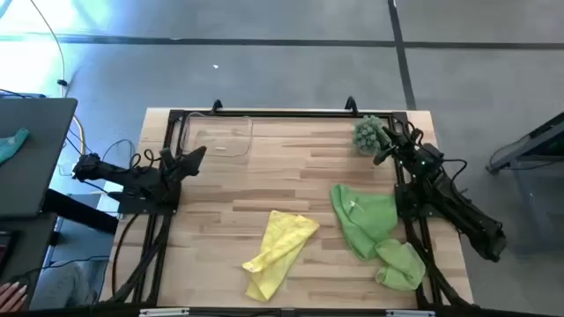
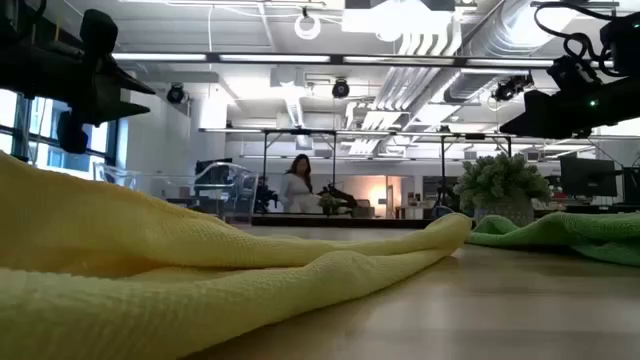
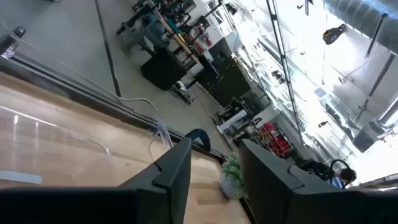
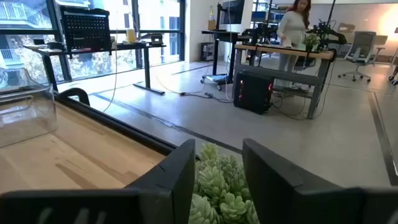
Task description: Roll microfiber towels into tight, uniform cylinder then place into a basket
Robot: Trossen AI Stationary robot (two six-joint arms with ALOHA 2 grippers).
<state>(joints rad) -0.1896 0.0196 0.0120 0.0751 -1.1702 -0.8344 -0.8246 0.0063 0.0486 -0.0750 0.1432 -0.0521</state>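
A pale yellow towel [image 1: 278,251] lies crumpled near the table's front middle; it fills the low view's foreground [image 2: 200,270]. Two light green towels lie at the front right: a larger one [image 1: 363,220] and a smaller bunched one [image 1: 400,265]. The clear basket [image 1: 218,136] stands at the far left of the table. My left gripper [image 1: 196,158] hovers open and empty beside the basket; its fingers show apart in its wrist view [image 3: 214,174]. My right gripper [image 1: 383,151] hovers open and empty by the plant; its wrist view [image 4: 217,168] shows the gap.
A spiky round green plant [image 1: 368,134] stands at the table's far right corner, just ahead of my right gripper [image 4: 217,186]. A black frame [image 1: 264,113] runs along the table's edges. Bare wood lies in the table's middle. A person stands far off in the room.
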